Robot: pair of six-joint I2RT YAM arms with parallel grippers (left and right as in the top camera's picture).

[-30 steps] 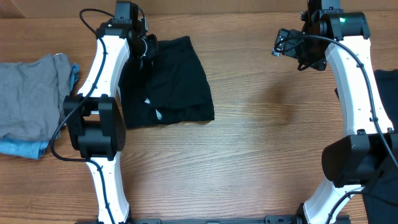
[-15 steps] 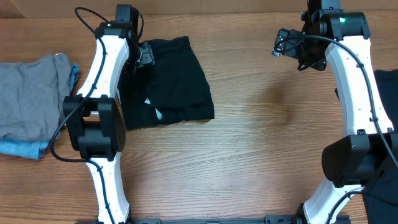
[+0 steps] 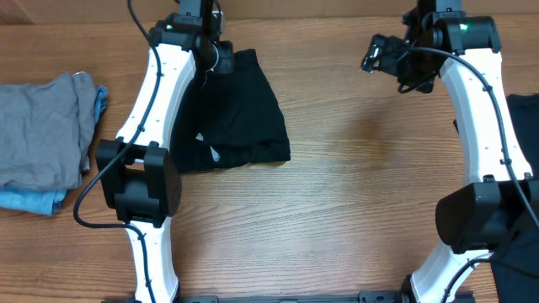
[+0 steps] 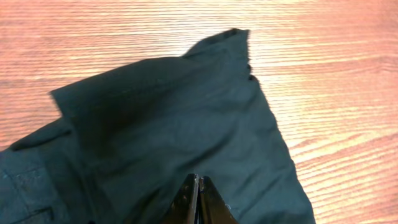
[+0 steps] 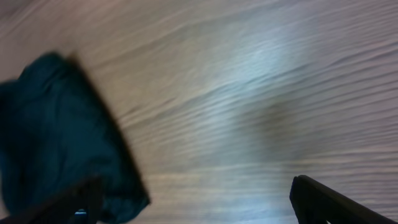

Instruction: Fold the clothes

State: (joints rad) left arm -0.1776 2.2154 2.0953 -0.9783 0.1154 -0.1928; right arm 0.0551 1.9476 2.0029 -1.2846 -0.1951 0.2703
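Note:
One of the black clothes point(image 3: 232, 114) lies folded on the wooden table point(image 3: 354, 194), left of centre, with small white marks near its front. My left gripper point(image 3: 219, 61) hovers over its far edge. In the left wrist view the same black garment point(image 4: 168, 118) spreads flat under my left gripper point(image 4: 198, 186), which is shut with nothing showing between the fingertips. My right gripper point(image 3: 376, 55) hangs over bare wood at the far right. The blurred right wrist view shows it point(image 5: 199, 205) open, fingers wide apart, with the black garment point(image 5: 56, 137) off to the left.
A grey garment point(image 3: 42, 126) lies at the left edge on top of a light-blue one point(image 3: 34, 200). More black cloth point(image 3: 525, 126) shows at the right edge behind the right arm. Both arm bases stand at the front of the table.
My left gripper moved back and to the right along the garment's far edge; it opened briefly and is shut again. The right gripper shifted slightly left, its view now blurred.

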